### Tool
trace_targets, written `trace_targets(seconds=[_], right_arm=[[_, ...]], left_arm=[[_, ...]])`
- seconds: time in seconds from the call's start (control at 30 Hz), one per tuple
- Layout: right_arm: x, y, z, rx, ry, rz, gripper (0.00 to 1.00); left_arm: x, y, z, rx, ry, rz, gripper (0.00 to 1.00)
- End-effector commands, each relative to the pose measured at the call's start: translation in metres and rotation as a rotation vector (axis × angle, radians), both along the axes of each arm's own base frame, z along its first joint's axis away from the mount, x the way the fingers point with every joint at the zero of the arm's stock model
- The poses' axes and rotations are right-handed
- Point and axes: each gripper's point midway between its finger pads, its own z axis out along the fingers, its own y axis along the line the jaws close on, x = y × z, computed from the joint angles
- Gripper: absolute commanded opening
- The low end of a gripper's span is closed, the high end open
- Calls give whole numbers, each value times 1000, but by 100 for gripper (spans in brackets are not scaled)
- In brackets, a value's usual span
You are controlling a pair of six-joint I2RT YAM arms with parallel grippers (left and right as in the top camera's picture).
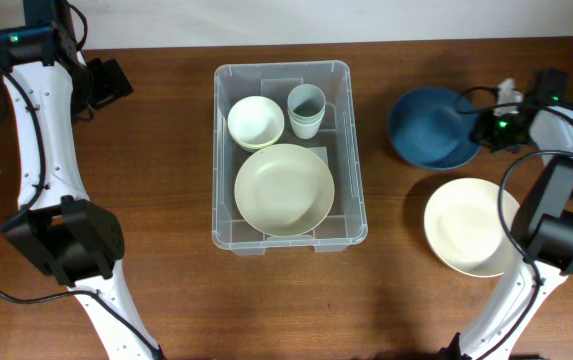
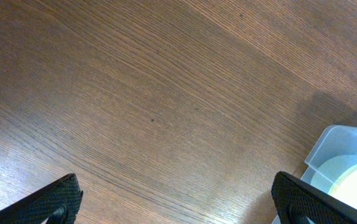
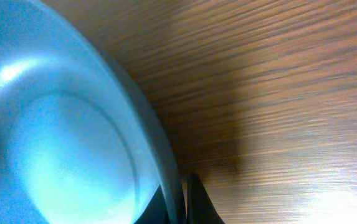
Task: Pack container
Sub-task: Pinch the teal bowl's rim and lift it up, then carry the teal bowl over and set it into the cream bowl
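Observation:
The clear plastic container (image 1: 284,232) stands in the middle of the table. It holds a cream plate (image 1: 284,190), a cream bowl (image 1: 256,121) and a pale green cup (image 1: 305,109). Its corner shows in the left wrist view (image 2: 340,146). My right gripper (image 1: 478,130) is shut on the rim of a blue bowl (image 1: 428,127) at the right of the container. The right wrist view shows the fingers (image 3: 179,202) pinching that rim (image 3: 72,124). My left gripper (image 1: 116,82) is open and empty at the far left, its fingers (image 2: 175,202) spread over bare wood.
A cream plate (image 1: 469,226) lies on the table at the right, in front of the blue bowl and under my right arm. The table is dark brown wood (image 1: 166,290).

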Motion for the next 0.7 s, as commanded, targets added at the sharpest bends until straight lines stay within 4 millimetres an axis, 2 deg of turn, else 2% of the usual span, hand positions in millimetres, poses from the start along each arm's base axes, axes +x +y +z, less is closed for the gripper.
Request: trace_targets(seconds=[0.0, 0.13, 0.3, 0.5, 0.67], right_arm=[[-2, -11, -6, 95, -22, -67, 4], [7, -17, 10, 192, -132, -53, 4], [25, -11, 45, 319, -341, 52, 4], [35, 16, 112, 558, -618, 256, 4], [34, 40, 168, 691, -759, 435, 4]], left_arm=[[1, 4, 4, 18, -10, -1, 99], [1, 4, 4, 18, -10, -1, 99], [1, 4, 4, 18, -10, -1, 99], [1, 4, 4, 18, -10, -1, 99], [1, 4, 4, 18, -10, -1, 99]])
